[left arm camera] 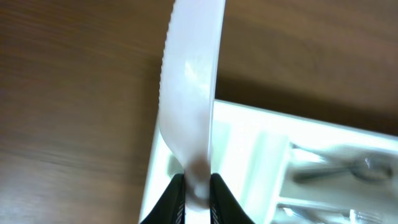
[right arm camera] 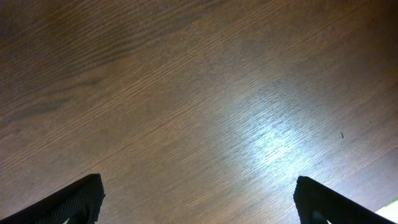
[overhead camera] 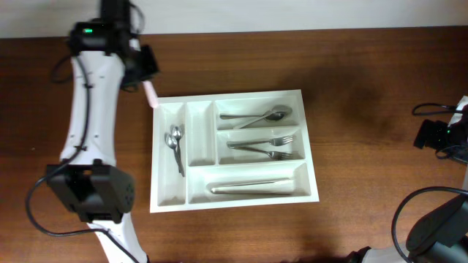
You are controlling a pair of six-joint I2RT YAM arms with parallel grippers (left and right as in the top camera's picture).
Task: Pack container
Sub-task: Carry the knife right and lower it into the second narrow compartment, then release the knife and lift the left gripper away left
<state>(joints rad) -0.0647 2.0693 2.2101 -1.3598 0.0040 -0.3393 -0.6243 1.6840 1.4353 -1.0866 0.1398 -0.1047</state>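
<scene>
One wooden worktop [overhead camera: 365, 109] carries everything we see, and the biggest thing over it is the white left arm [overhead camera: 91, 109], which reaches from the near left corner up along the left side towards the far edge. Next in size comes the container [overhead camera: 219, 205], a white cutlery tray lying flat around the middle of the worktop, somewhat nearer the left edge than the right and well apart from both. Its long compartment, along the side nearest the near edge, holds pale utensils [overhead camera: 245, 188] lying lengthwise. The short compartment above that holds forks [overhead camera: 267, 146], and the one nearest the far edge holds two spoons. Two small spoons [overhead camera: 174, 142] lie in the narrow compartment at the tray's left side. The left gripper [left arm camera: 198, 186] is clamped on a white plastic knife [left arm camera: 189, 93] with a toothed edge, its dark fingers [left arm camera: 171, 199] pinching the blade from both sides. The knife hangs at the container's far left corner, and we cannot tell whether it touches the rim. The right gripper [right arm camera: 199, 199] sits by the right edge with its jaws spread wide over bare wood, holding nothing; we see just the tips of its fingers [right arm camera: 74, 199].
</scene>
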